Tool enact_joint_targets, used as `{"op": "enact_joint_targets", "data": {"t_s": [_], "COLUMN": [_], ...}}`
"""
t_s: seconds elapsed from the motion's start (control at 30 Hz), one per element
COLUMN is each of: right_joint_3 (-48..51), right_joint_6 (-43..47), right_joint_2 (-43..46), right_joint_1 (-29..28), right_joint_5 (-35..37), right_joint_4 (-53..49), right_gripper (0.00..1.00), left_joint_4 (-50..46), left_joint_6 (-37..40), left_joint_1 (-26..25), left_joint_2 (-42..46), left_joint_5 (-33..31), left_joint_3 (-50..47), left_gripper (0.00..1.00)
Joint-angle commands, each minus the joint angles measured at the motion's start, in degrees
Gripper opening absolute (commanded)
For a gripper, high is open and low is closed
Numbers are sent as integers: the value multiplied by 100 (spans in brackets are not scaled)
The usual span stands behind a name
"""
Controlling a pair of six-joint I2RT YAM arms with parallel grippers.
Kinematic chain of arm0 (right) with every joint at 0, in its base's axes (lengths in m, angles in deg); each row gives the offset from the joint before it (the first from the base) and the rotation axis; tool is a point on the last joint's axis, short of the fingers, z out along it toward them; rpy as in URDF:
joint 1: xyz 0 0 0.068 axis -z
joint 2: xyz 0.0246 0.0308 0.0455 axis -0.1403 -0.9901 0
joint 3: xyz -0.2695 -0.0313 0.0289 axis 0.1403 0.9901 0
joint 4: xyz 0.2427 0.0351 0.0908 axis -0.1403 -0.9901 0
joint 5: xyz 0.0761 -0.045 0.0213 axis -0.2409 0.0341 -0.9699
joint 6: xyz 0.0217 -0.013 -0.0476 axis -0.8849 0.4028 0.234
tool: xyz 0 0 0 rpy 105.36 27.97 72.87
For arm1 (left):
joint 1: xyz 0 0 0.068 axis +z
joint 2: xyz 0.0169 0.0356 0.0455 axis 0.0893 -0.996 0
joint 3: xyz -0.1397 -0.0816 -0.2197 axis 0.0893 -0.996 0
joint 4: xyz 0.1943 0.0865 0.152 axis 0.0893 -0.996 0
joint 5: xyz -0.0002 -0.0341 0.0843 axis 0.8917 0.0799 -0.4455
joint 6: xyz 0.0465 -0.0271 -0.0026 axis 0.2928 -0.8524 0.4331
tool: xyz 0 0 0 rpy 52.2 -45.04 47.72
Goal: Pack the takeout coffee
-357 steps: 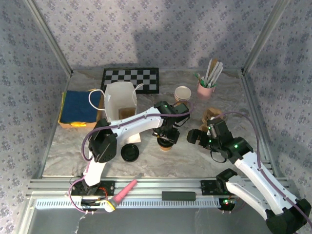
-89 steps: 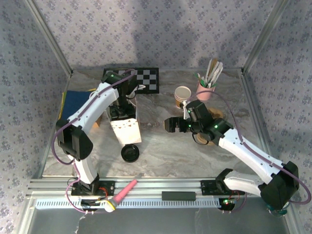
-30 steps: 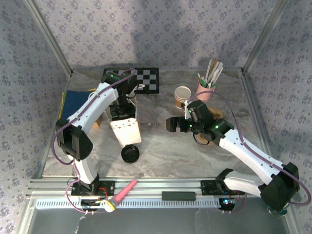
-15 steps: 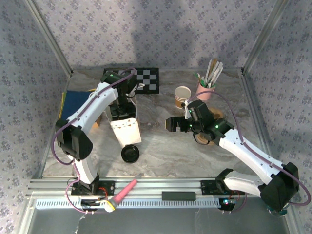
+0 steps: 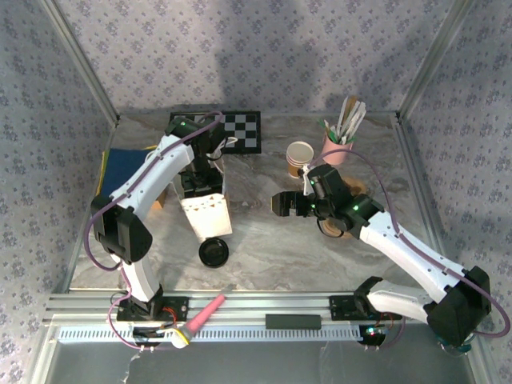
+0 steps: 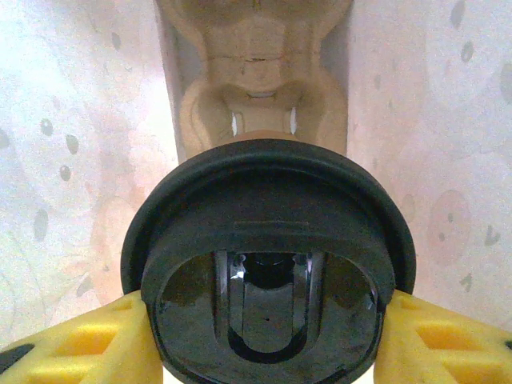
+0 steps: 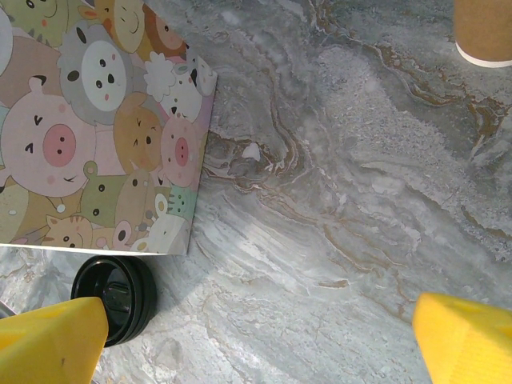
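Observation:
In the left wrist view a round black sip lid (image 6: pixel 268 240) caps the takeout coffee and hides its paper body. My left gripper (image 6: pixel 268 340) is shut on it, one yellow finger (image 6: pixel 88 344) on each side. It hangs inside the white paper bag (image 6: pixel 72 144), over a tan moulded carrier (image 6: pixel 264 96) at the bag's bottom. From above, my left gripper (image 5: pixel 195 181) is down in the bag (image 5: pixel 206 216). My right gripper (image 5: pixel 282 205) hovers open over bare table to the right of the bag, nothing between its fingers (image 7: pixel 48 340).
A loose black lid (image 5: pixel 214 252) lies by the bag's near corner. A stack of nested cups (image 5: pixel 300 156) and a pink cup of utensils (image 5: pixel 339 146) stand at the back right. A checkerboard (image 5: pixel 240 130) and a blue cloth (image 5: pixel 128 174) lie at the back left.
Since the earliest frame my left gripper carried the cup from mid-table into the bag, and my right arm swung in towards the middle. Nothing has moved over the last second.

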Motion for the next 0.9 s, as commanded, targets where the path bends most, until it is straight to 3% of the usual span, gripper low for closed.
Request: {"op": "enact_joint_targets", "data": {"t_s": [0.0, 0.87], "right_joint_3": [19, 40], "right_joint_6": [-86, -107], "right_joint_2": [49, 66], "right_joint_1": [31, 31], "right_joint_5": [-29, -18], "right_joint_4": [-36, -35], "right_gripper": [100, 100], "left_joint_4": [-44, -62], "left_joint_6": [81, 102], "left_joint_1": [27, 41], "left_joint_2": [33, 7], "left_joint_5": [-78, -124], "left_joint_3": [157, 243], "left_gripper": [50, 50]}}
